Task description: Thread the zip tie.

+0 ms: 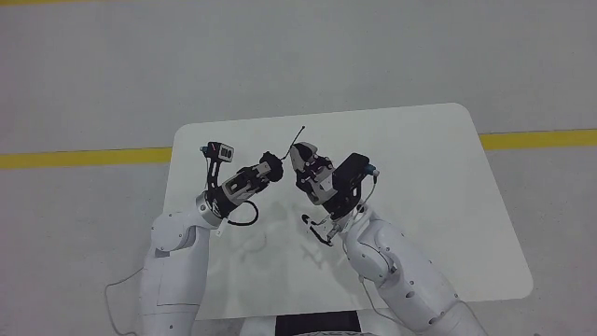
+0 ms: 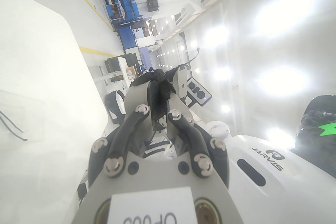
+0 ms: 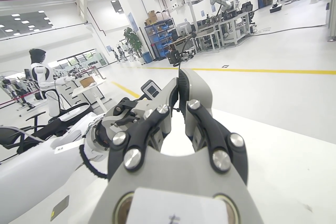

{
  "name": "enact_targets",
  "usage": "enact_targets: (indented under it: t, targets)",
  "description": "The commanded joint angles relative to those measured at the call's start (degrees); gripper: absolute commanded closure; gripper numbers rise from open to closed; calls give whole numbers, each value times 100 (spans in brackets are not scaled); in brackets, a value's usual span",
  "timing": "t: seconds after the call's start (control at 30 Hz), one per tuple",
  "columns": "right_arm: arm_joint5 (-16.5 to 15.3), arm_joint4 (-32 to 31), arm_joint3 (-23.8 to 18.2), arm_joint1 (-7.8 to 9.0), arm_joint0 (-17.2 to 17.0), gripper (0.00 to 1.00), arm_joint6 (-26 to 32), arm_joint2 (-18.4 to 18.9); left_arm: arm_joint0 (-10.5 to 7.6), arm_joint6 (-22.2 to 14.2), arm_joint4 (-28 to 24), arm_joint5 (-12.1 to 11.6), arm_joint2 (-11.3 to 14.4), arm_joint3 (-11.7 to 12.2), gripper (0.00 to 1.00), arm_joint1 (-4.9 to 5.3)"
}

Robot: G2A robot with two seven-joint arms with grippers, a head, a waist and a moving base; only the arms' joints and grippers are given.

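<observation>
Thin curved black zip tie (image 3: 182, 51) pinched in right claw (image 3: 179, 78), tip pointing up from white counter (image 1: 420, 168), left claw (image 2: 155, 86) clamping crumpled black lump (image 2: 158, 76), perhaps fabric

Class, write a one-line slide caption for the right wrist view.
Right claw shut on a thin black zip tie, its free end curving up above the white table.

White table (image 1: 420, 196), corners rounded — the left gripper (image 1: 273, 166) and right gripper (image 1: 300, 159) hang close together above its middle. Flat on it by the left gripper — a clear plastic bag (image 2: 26, 109) with thin dark strands (image 2: 15, 128) inside.
</observation>
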Motion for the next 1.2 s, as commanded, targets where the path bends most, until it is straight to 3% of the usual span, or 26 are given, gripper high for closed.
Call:
enact_targets:
  t: [0.0, 1.17]
  targets:
    - [-1, -4, 3, -3, 2, 100, 4, 1, 0, 0, 0, 0, 0, 0, 100, 0]
    - [-53, 185, -16, -29, -116, 100, 257, 33, 0, 0, 0, 0, 0, 0, 100, 0]
